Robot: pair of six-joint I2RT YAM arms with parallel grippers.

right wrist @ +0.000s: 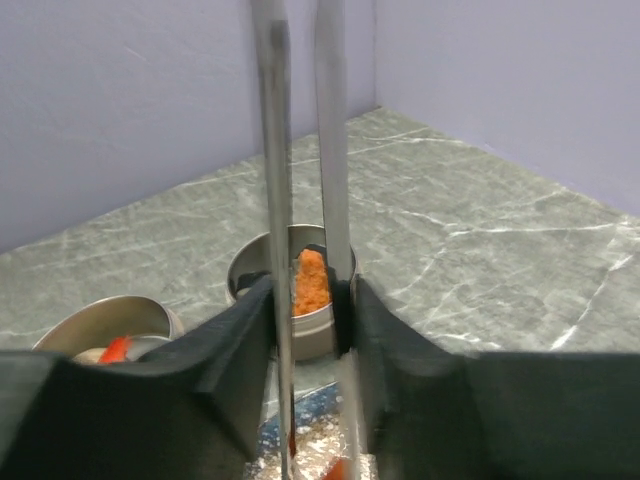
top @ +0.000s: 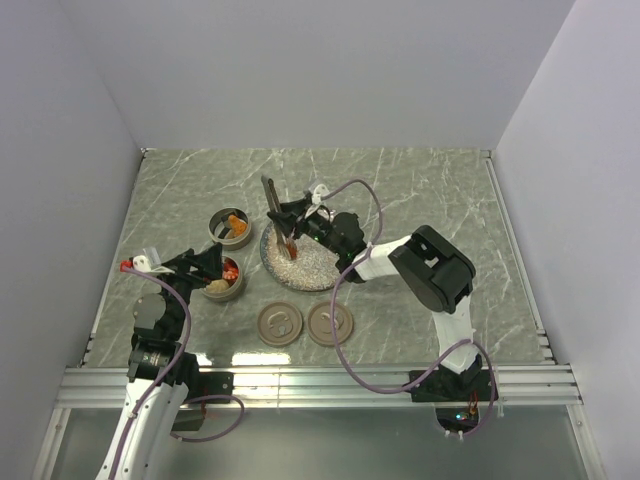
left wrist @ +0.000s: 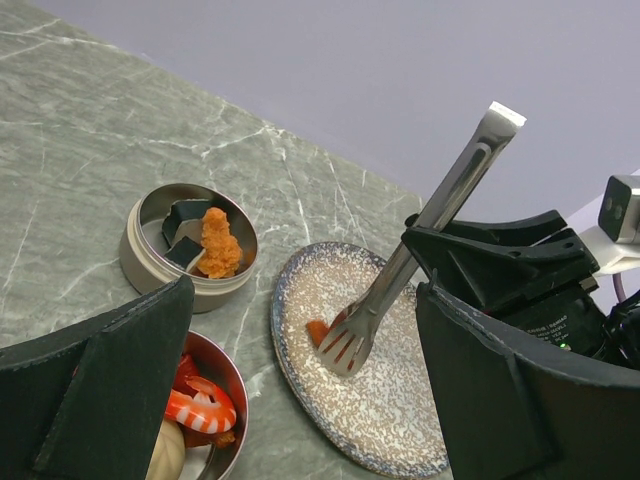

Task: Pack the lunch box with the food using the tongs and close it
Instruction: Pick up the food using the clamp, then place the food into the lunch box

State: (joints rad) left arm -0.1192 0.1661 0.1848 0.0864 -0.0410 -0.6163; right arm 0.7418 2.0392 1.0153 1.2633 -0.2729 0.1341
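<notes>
the right gripper (right wrist: 305, 335) has its jaws partly closed on the long slim silver metal tongs (right wrist: 272, 200). one black finger presses each thin arm from outside, about mid-length. the joined end stands up above the jaws and the slotted tips hang below them. in the left wrist view those tips rest on the speckled grey round plate (left wrist: 400, 430), right against a small orange-red food piece (left wrist: 318, 331). i cannot tell whether the piece is actually between the tips, since the near tip covers part of it.

the tongs look stiff but springy, and smooth. with too little squeeze the arms would splay; with too much, the light and probably slick piece could squirt out sideways. the hold at mid-arm seems sensible, as it gives good control of the tips, while a hold nearer the joined end would need more force. the food piece looks light and firm, and is best pinched across its broad sides, low near the plate.

the left gripper (left wrist: 305, 292) is spread fully wide and empty, close by the near round steel tin (left wrist: 232, 375), which holds a red-and-white shrimp piece (left wrist: 200, 408). beyond its jaws the far round steel tin (left wrist: 140, 260) holds an orange crumbed piece (left wrist: 216, 245). two round brown lids (top: 280, 323) lie behind the jaws, toward the arm bases.
</notes>
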